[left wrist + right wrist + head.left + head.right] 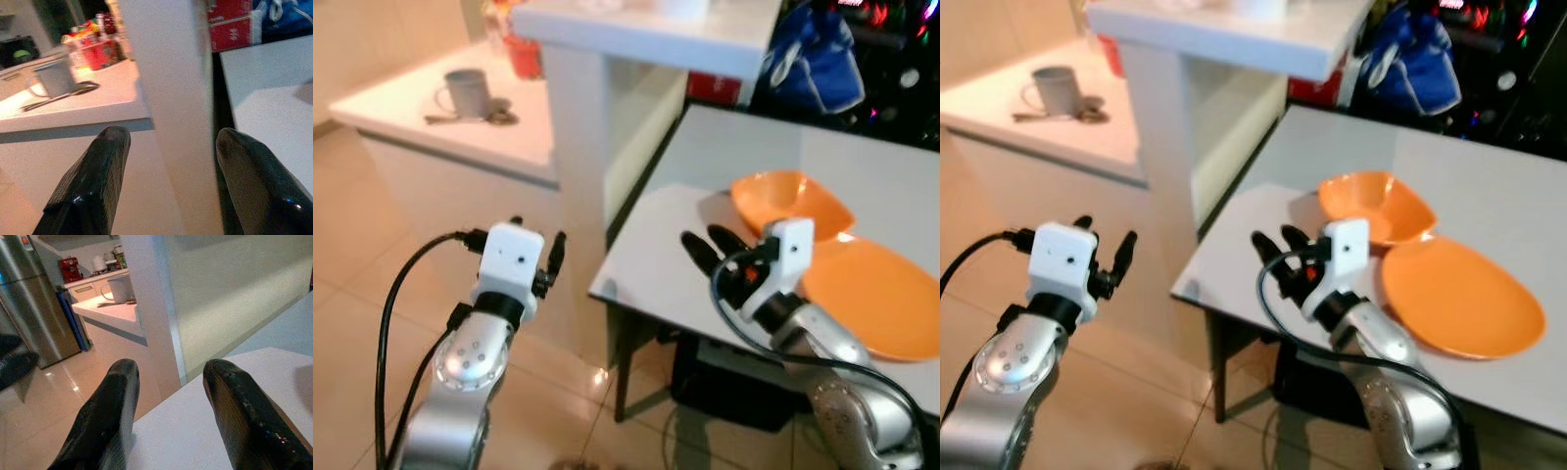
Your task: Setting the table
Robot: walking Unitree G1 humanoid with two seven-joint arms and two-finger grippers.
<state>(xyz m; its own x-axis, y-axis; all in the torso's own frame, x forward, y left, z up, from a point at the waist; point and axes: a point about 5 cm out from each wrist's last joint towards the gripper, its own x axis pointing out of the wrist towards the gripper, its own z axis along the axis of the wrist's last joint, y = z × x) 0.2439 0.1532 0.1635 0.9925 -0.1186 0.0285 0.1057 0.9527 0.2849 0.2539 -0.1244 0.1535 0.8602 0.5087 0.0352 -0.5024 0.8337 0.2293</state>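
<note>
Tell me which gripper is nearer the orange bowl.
Right. The right gripper is over the table's near corner, just beside the orange bowl; the left gripper hangs off the table, over the floor.

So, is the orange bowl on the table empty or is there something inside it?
Empty. The orange bowl stands upright on the white table, and its inside shows only bare orange surface, beside the orange plate.
</note>
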